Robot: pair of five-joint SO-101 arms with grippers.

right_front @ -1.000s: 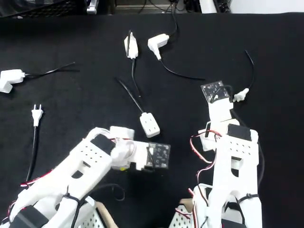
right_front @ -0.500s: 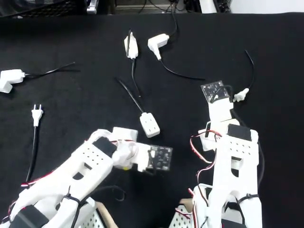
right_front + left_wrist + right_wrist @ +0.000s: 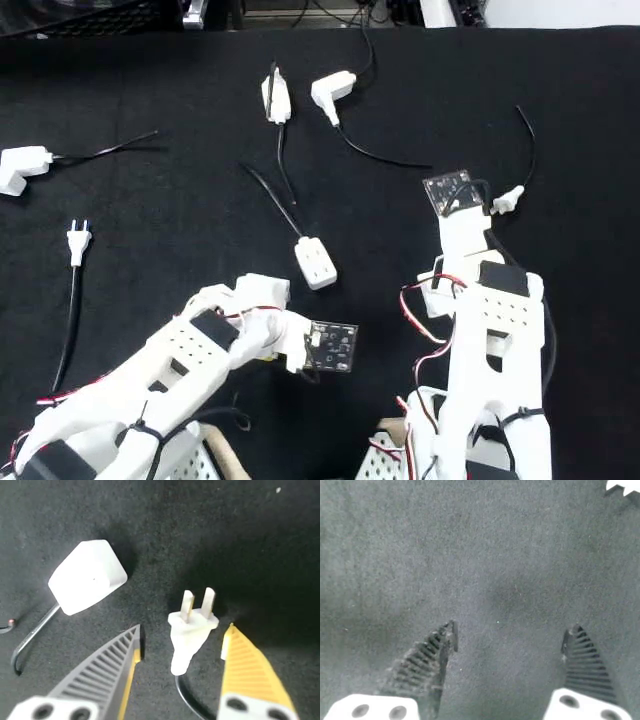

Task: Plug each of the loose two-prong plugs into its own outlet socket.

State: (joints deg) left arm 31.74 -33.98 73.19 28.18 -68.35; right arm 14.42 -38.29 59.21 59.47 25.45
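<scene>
The left pincer [image 3: 184, 628] is part open; the two-prong plug [image 3: 192, 624] lies between its jaws, touching neither. The right pincer [image 3: 513, 627] is spread, holding nothing. The plug's cord [image 3: 186, 696] is attached.

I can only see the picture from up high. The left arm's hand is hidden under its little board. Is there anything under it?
Observer: Yes. In the left wrist view a two-prong plug lies between the open fingers of the left gripper, not yet gripped.
Operator: Which way do the prongs point?
Observer: Away from the gripper. The plug's cable trails back toward it.
Operator: What about the other arm's hand?
Observer: The right gripper is open over bare black cloth and holds nothing.
</scene>
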